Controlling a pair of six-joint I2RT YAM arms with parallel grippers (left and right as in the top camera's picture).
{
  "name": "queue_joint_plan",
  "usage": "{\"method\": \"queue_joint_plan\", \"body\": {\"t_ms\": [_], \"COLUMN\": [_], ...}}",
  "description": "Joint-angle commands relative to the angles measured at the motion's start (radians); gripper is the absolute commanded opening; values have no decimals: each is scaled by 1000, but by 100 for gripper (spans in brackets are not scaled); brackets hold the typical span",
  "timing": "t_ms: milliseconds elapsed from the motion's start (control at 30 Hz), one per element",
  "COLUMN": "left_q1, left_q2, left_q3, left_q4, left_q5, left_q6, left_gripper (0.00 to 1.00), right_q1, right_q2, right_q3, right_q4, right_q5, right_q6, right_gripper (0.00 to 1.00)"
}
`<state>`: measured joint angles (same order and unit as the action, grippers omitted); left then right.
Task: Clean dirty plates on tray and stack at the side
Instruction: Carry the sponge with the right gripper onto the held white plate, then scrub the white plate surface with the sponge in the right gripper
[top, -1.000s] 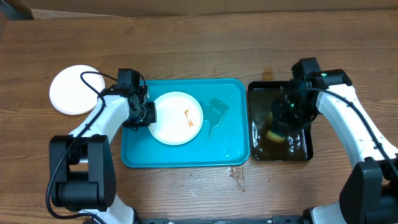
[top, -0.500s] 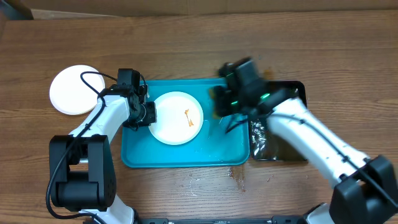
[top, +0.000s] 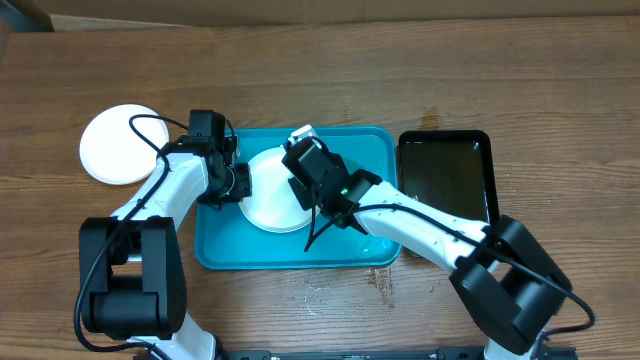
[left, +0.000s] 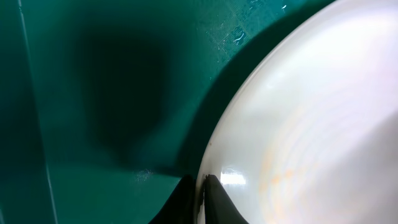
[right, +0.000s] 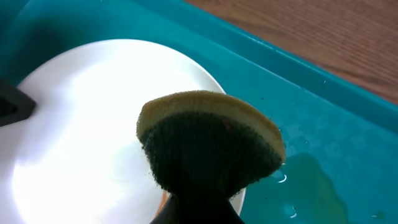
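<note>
We are pinching plate (top: 265, 195) rim with left jaws, steadying it inside tray (top: 230, 252) for scrubbing. Right jaws, clamped on sponge (right: 208, 140), are holding it over plate face. Beside tray, second plate (top: 118, 143) lying on bench (top: 400, 70), likely stack start.

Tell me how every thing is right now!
Turquoise plastic tray: wet.
Round white plate inside: rim pinched.
Left gripper: shut on that rim.
Yellow-and-dark-green sponge: squeezed, over that plate.
Right gripper: shut on sponge.
Second white plate: outside tray, untouched.
</note>
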<state>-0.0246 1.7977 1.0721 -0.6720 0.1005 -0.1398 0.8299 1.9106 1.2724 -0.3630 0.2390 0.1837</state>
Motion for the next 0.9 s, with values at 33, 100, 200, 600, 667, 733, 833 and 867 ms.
{"method": "queue_joint_plan", "body": {"t_ms": [33,100,200,600,667,733,833,867], "left_q1": [5,5,5,5,5,5,5,5], "left_q2": [13,13,13,13,13,13,13,13], "left_q3": [-9,-9,-9,-9,-9,-9,-9,-9], "left_q4": [3,3,4,3,3,3,2,2], "left_q5": [4,4,4,4,4,4,4,4], "left_q6": [-3,-3,-3,-3,-3,-3,-3,-3], "left_gripper": [9,9,9,9,9,9,9,9], "right_q1": [-2,-2,-2,-7,-10,-14,-22,-24], "right_q2": [14,30,45,65,84,106,134,140], "right_q3": [17,17,17,1,1,1,1,1], "right_q4": [18,16,15,17,18,26,42,44], "right_q5": [-24,-43,-57,-56,-56,-56,-57,-57], "right_q6": [-5,-2,-2,-2,-2,-2,-2,-1], "right_gripper": [4,4,42,19,20,21,23,19]}}
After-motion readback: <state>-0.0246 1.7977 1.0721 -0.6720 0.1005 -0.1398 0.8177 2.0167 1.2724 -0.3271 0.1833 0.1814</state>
